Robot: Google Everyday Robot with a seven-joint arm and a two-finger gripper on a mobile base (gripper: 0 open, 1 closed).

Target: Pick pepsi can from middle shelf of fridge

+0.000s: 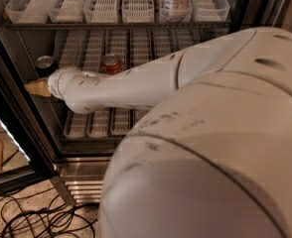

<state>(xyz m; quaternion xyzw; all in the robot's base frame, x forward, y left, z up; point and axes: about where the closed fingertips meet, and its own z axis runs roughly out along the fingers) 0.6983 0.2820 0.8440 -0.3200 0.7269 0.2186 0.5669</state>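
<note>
The fridge (17, 113) stands open before me with its dark door frame on the left. The pepsi can (44, 65), blue with a silver top, stands at the left end of the middle shelf (136, 48). A red cola can (110, 63) stands to its right on the same shelf. My white arm (136, 86) reaches from the right across the shelf. My gripper (36, 88) is at its left end, tan-tipped, just below and in front of the pepsi can. Only the tan tip shows past the wrist.
The upper shelf (111, 24) holds white slotted lanes and a white bottle (175, 0). More white lanes (94, 123) lie on the rack below. The ribbed steel base (81, 182) is under the door sill. Black cables (32, 217) lie on the floor at lower left.
</note>
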